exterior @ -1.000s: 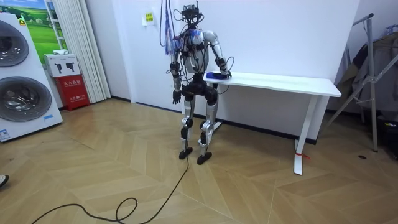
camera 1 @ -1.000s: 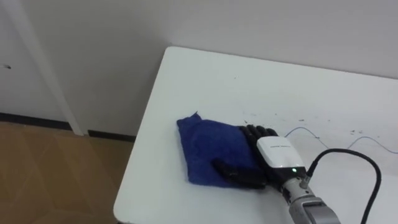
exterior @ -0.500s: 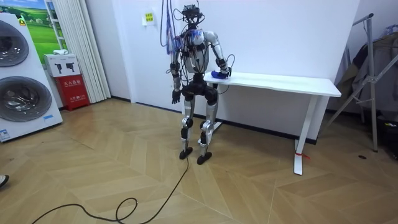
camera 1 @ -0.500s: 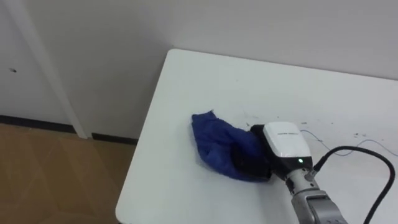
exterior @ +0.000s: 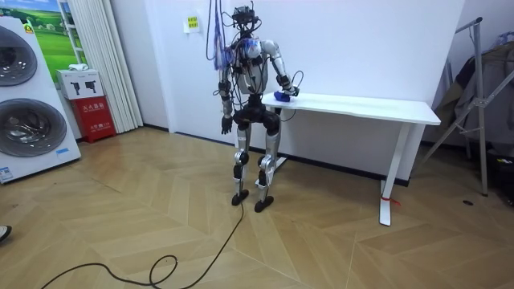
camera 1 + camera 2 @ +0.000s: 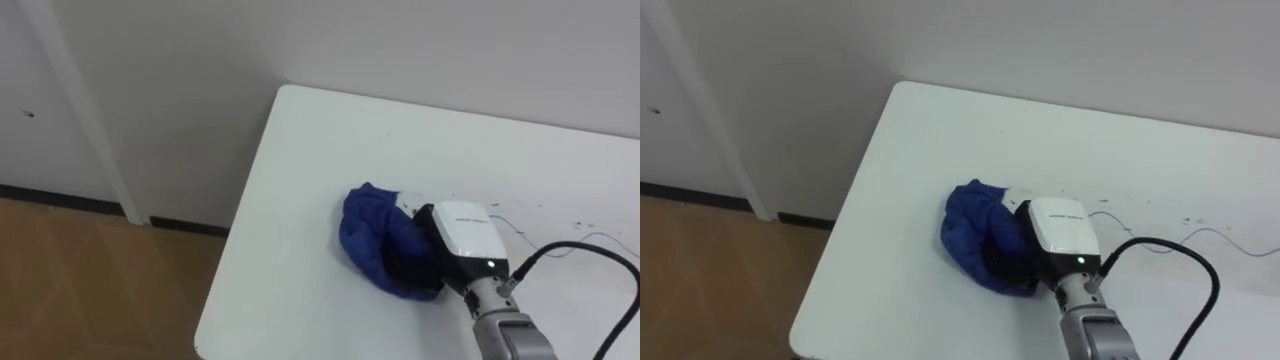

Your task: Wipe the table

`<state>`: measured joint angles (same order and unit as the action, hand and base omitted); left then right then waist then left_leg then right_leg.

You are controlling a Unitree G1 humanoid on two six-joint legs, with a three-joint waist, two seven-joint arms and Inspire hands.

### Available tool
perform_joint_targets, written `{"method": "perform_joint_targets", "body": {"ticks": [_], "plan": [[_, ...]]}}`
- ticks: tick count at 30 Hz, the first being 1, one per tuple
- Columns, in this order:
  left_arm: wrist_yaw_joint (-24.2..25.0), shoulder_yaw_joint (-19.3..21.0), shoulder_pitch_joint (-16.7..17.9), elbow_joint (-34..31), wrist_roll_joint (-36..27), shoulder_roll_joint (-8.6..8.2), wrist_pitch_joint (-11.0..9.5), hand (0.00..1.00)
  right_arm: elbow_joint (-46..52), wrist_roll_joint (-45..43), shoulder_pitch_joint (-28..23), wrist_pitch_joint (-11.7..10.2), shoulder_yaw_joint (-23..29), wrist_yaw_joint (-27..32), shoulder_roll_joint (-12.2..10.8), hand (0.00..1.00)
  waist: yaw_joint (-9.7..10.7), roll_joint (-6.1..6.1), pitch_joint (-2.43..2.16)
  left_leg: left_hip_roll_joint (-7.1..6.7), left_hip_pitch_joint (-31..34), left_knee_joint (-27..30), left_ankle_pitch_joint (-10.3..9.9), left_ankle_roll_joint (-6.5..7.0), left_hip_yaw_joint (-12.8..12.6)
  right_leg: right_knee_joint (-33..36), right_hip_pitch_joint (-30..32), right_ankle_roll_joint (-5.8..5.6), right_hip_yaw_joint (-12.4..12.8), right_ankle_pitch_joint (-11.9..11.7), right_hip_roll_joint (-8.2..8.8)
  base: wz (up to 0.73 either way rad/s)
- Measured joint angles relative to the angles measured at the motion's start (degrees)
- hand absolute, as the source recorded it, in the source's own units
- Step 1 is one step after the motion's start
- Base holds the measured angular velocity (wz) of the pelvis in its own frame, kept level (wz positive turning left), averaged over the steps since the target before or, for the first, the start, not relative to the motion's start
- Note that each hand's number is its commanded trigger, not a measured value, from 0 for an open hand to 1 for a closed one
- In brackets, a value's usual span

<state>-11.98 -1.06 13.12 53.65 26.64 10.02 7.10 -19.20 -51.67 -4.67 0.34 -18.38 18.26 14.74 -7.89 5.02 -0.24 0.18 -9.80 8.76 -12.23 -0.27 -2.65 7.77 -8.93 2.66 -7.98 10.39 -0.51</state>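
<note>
Room view: wooden herringbone floor (image 5: 161, 217), white wall (image 5: 361, 40) behind. Long white rectangular table (image 5: 377, 104) stands against that wall. White washing machines (image 5: 28, 104) are stacked at the room view's left, well apart from the table. Robot stands upright at the table's end on the room view's left, facing the wall. Left hand (image 5: 228, 126) hangs by the hip, off the table.

Eye views: blue crumpled cloth (image 6: 370, 235) lies on the tabletop near the table's left short edge, about midway between the wall side and the near side. It is bunched into a lump, not flat. The lump is slightly longer from far-left to near-right, and its rounded bulge points toward the left short edge. Right hand (image 6: 452, 240) comes in from lower right, palm down, white back up, sitting on the lump's right side. Its dark fingers (image 6: 405, 268) are curled into the folds and clamped on the cloth, with fabric gathered up around them. A thin blue scribble line (image 6: 585, 240) and dark specks (image 6: 575, 224) mark the tabletop right of the hand, apart from the cloth.
</note>
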Motion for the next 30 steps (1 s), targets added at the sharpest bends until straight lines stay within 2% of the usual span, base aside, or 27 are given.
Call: {"method": "perform_joint_targets", "body": {"ticks": [4, 5, 7, 10, 11, 14, 16, 19, 22, 23, 24, 27, 30], "plan": [[-1.57, -1.97, -0.81, 0.25, -0.02, -0.25, 0.12, 0.00, -0.01, 5.75, 1.41, 2.22, -0.58, -1.80, -1.20, 1.00, -0.27, -0.32, 0.12, 0.30, 0.21, -0.11, -0.30, 0.50, -0.18, 0.18, 0.38, 0.02, 0.18, -0.01, -0.32, -0.04], [-1.61, -1.96, -0.98, 0.25, 0.07, -0.75, 0.21, 0.00, -0.36, 7.22, 2.89, 3.17, -0.44, -2.98, -1.93, 1.00, -0.51, -0.62, 0.20, 0.49, 0.30, -0.26, -0.43, 0.72, -0.35, 0.35, 0.89, 0.09, 0.38, -0.05, -0.55, -0.16], [-1.60, -1.65, -1.03, 0.23, 0.44, -1.35, 0.56, 0.00, -1.30, 7.75, 4.94, 3.54, -0.39, -4.38, -2.54, 1.00, -0.67, -0.87, 0.36, 0.62, 0.42, -0.37, -0.44, 0.71, -0.44, 0.73, 1.32, 0.20, 0.66, -0.11, -0.67, -0.12], [-1.69, -1.11, 0.36, -0.92, -0.16, -1.77, 1.46, 0.00, -6.61, 14.72, 9.44, 2.77, -0.11, -5.38, -2.35, 1.00, -0.66, -1.14, 0.56, 0.67, 0.59, -0.38, -0.44, 0.70, -0.46, 0.97, 1.61, 0.23, 0.81, -0.13, -0.70, 0.02], [-1.70, -0.96, 1.12, -1.17, -0.02, -1.76, 1.52, 0.00, -9.39, 18.96, 11.03, 1.53, 0.82, -5.57, -1.97, 1.00, -0.46, -1.14, 0.56, 0.63, 0.78, -0.24, -0.44, 0.71, -0.29, 0.99, 1.67, 0.23, 0.13, -0.13, -0.55, 0.18], [-1.09, 2.66, 3.38, -2.68, 0.17, -1.52, 1.22, 0.00, -17.58, 23.53, 14.78, -1.02, 5.55, -5.10, -0.16, 1.00, -0.57, -0.50, 0.70, 0.30, 1.52, 0.08, -0.36, 0.84, 0.76, 0.77, 1.90, 0.11, -1.13, -0.06, -0.19, 0.24], [-0.72, 5.30, 4.08, -2.65, 0.21, -0.98, 1.25, 0.00, -23.03, 25.58, 15.90, -1.76, 9.27, -4.54, 1.32, 1.00, -0.44, -0.10, 0.66, 0.06, 1.83, 0.36, -0.29, 0.96, 1.95, 0.63, 1.59, -0.05, -2.27, 0.03, 0.22, 0.38], [-0.20, 9.76, 5.89, -2.97, 0.44, 0.33, 1.20, 0.00, -31.65, 29.93, 15.22, -2.55, 17.44, -2.69, 5.50, 1.00, -0.09, 0.94, 0.15, -0.44, 2.71, 0.83, -0.11, 1.27, 3.71, 0.03, 0.85, -0.34, -4.46, 0.19, 0.95, 0.44], [0.02, 11.81, 6.73, -2.93, 0.44, 0.63, 1.19, 0.00, -36.57, 32.01, 13.59, -3.02, 21.82, -1.42, 7.81, 1.00, 0.49, 1.16, 0.06, -0.69, 2.28, 0.97, -0.09, 1.30, 3.94, 0.02, -0.11, -0.50, -5.21, 0.27, 1.29, 0.25], [0.04, 13.13, 6.66, -2.93, 0.43, 0.72, 1.12, 0.00, -37.35, 32.68, 11.90, -3.03, 24.10, -0.84, 8.40, 1.00, 0.57, 1.34, -0.10, -0.75, 2.27, 0.98, -0.10, 1.31, 3.91, 0.09, -0.21, -0.59, -5.20, 0.32, 1.38, 0.10], [0.02, 14.32, 6.64, -2.90, 0.38, 0.81, 1.08, 0.00, -37.66, 33.50, 10.70, -3.12, 25.80, -0.28, 8.51, 1.00, 0.84, 1.52, -0.15, -0.69, 2.28, 0.93, -0.11, 1.34, 3.56, 0.11, -0.15, -0.61, -5.17, 0.33, 1.39, 0.00], [-0.05, 14.36, 6.66, -2.42, 0.45, 0.86, 0.95, 0.00, -38.77, 33.16, 7.68, -4.58, 28.27, 0.48, 9.09, 1.00, 2.05, 1.69, -0.39, -0.53, 2.00, 0.92, -0.25, 1.60, 3.05, 0.29, -0.26, -0.66, -5.31, 0.33, 1.32, -0.06], [-0.01, 14.31, 6.78, -2.44, 0.43, 0.68, 0.85, 0.00, -38.84, 32.51, 5.21, -4.60, 29.92, 1.37, 9.11, 1.00, 3.66, 1.57, -0.47, -0.40, 0.75, 0.79, -0.43, 1.76, 2.79, 0.45, -1.58, -0.68, -4.88, 0.34, 1.18, -0.06]]}}
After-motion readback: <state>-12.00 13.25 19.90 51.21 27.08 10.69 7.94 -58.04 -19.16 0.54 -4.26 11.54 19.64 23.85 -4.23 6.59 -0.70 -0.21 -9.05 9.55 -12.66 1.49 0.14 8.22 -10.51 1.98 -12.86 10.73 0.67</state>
